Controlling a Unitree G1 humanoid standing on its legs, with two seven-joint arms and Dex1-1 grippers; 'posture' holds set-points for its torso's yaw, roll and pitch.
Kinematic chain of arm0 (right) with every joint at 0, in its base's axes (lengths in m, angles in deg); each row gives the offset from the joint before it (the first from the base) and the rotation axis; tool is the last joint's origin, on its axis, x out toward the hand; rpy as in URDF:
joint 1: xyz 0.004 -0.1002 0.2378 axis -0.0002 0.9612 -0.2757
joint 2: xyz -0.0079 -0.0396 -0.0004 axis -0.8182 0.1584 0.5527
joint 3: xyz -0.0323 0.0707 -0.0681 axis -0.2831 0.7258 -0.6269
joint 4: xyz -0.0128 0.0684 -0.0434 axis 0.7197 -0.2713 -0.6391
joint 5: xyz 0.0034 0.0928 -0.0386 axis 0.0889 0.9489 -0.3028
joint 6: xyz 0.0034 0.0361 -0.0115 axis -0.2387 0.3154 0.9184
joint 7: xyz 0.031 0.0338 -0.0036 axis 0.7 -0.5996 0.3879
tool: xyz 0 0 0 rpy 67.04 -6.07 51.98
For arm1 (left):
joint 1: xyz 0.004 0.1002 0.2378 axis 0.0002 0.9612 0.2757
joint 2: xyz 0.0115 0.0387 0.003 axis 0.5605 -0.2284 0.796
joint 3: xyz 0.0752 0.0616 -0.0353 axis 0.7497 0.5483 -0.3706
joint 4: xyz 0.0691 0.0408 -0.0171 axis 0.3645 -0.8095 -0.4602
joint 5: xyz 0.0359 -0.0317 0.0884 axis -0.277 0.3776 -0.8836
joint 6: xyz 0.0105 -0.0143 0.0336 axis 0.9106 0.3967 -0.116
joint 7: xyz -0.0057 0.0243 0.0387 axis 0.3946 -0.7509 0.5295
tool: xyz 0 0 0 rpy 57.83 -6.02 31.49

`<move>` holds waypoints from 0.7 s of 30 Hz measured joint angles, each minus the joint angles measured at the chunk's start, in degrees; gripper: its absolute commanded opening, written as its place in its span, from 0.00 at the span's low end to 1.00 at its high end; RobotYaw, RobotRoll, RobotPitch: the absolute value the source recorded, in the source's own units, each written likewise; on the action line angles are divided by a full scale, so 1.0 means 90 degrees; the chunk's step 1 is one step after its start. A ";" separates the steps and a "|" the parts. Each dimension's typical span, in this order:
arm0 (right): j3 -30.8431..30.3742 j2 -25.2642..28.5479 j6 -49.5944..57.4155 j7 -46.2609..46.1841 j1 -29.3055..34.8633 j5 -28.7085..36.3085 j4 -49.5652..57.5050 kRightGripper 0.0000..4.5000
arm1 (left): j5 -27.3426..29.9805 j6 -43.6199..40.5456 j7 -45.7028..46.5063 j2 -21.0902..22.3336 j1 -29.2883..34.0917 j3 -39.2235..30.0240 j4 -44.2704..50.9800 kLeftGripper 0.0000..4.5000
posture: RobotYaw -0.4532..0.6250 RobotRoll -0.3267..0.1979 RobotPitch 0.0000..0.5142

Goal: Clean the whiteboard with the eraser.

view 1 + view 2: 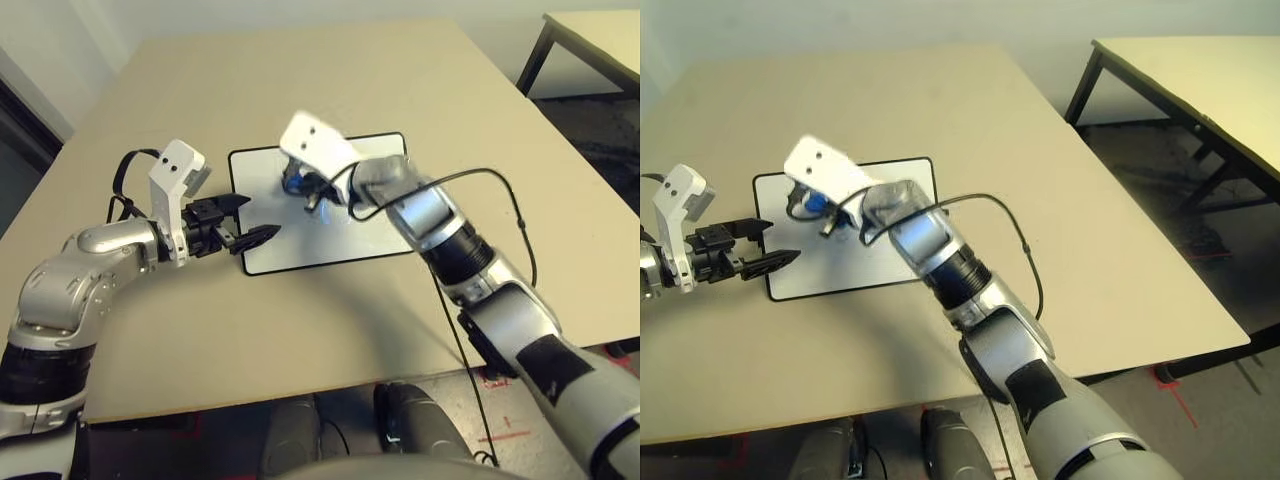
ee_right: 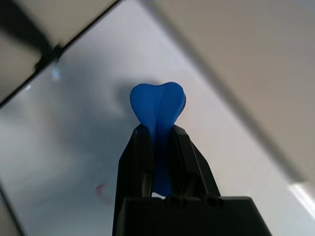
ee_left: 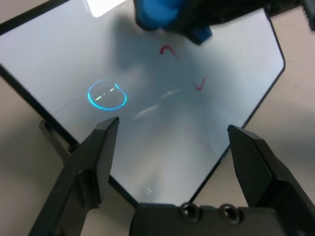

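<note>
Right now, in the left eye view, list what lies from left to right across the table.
Left gripper → eraser, held over the whiteboard by the right gripper → black cable → second table.

Bare beige tabletop (image 1: 330, 90) on every side of the flat white whiteboard with thin black frame (image 1: 330, 235): wide open toward twelve o'clock, three and six. Over the board's middle, blocked by the right gripper (image 2: 158, 135), clamped on the small bright blue eraser (image 2: 157, 105). At the board's nine o'clock edge, blocked by the left gripper (image 1: 243, 222), black fingers (image 3: 98, 152) spread. Looping black cable (image 1: 500, 200) arching over the three o'clock side. Second beige table (image 1: 1200, 80) well apart toward two o'clock.
</note>
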 measured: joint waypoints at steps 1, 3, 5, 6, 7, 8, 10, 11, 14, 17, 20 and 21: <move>-0.0166 0.0073 0.0115 0.0134 0.0193 0.0009 0.0125 0.08 | 0.0000 -0.0001 0.0000 0.0000 0.0000 0.0000 0.0000 1.00 | 0.49 0.62 0.23; -0.0481 0.0179 0.0321 0.0344 0.0383 0.0005 0.0508 0.08 | 0.0000 -0.0015 0.0001 0.0000 -0.0013 0.0000 -0.0002 1.00 | 0.49 0.62 0.23; -0.0714 0.0311 0.0506 0.0502 0.0603 0.0011 0.0821 0.08 | 0.0000 -0.0024 0.0001 0.0000 -0.0010 0.0000 -0.0002 1.00 | 0.49 0.62 0.23; -0.0782 0.0332 0.0569 0.0549 0.0659 0.0012 0.0892 0.08 | -0.0001 -0.0024 0.0002 0.0001 -0.0012 0.0000 -0.0002 1.00 | 0.48 0.62 0.23; -0.0808 0.0332 0.0607 0.0556 0.0667 0.0012 0.0908 0.08 | 0.0000 -0.0025 0.0001 0.0000 -0.0012 0.0000 -0.0002 1.00 | 0.48 0.62 0.23; -0.0807 0.0319 0.0601 0.0547 0.0656 0.0009 0.0872 0.08 | 0.0000 -0.0026 0.0001 0.0000 -0.0012 0.0000 -0.0002 1.00 | 0.48 0.62 0.23; -0.0745 0.0201 0.0522 0.0486 0.0521 0.0007 0.0640 0.08 | -0.0001 -0.0028 0.0002 0.0000 -0.0012 0.0000 -0.0002 1.00 | 0.48 0.62 0.23; -0.0666 0.0127 0.0452 0.0391 0.0412 -0.0003 0.0466 0.08 | -0.0001 -0.0029 0.0002 -0.0001 -0.0013 0.0000 -0.0002 1.00 | 0.48 0.62 0.23; -0.0378 -0.0023 0.0208 0.0124 0.0084 -0.0018 0.0046 0.08 | -0.0001 -0.0031 0.0001 -0.0003 -0.0014 0.0001 -0.0002 1.00 | 0.48 0.62 0.23; -0.0119 -0.0166 -0.0070 -0.0031 -0.0240 -0.0007 -0.0434 0.08 | 0.0000 -0.0037 0.0004 -0.0010 -0.0015 0.0001 -0.0002 1.00 | 0.48 0.62 0.23; 0.0146 -0.0272 -0.0481 -0.0260 -0.0670 -0.0042 -0.0878 0.08 | 0.0003 -0.0043 0.0007 -0.0047 -0.0019 0.0002 0.0005 1.00 | 0.49 0.62 0.23; 0.0161 -0.0284 -0.0525 -0.0254 -0.0693 -0.0061 -0.0870 0.08 | 0.0003 -0.0047 0.0008 -0.0048 -0.0019 0.0002 0.0008 1.00 | 0.49 0.62 0.24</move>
